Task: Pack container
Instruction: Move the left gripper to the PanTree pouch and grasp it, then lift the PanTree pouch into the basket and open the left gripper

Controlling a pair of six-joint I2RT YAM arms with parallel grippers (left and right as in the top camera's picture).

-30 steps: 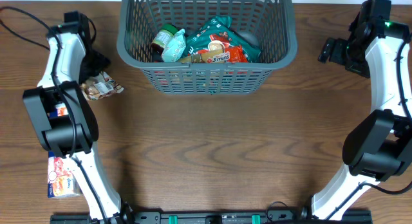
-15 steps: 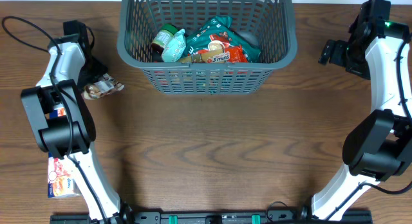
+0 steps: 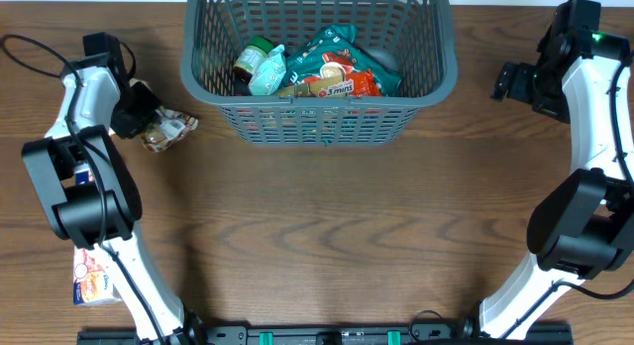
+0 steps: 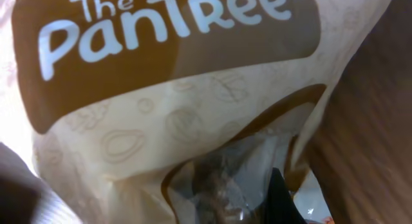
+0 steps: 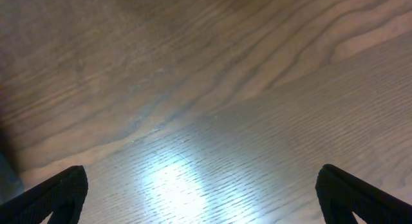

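Crinkly beige-and-brown film fills our left wrist view: that's the snack packet (image 4: 193,121), glossy, with a clear window low down. Our left claw (image 3: 142,113), at ten o'clock, looks clenched on the packet's crumpled end, so we judge the carry is in hand. Next we need enough lift to clear the rolled rim, a swing across to twelve o'clock, then a drop. The container (image 3: 317,99), dark grey slotted plastic, sits there holding soft pouches (image 3: 332,48) and a jar (image 3: 254,57). Our right claw (image 3: 507,79) hangs released at two o'clock over the grained wooden worktop (image 3: 327,226).
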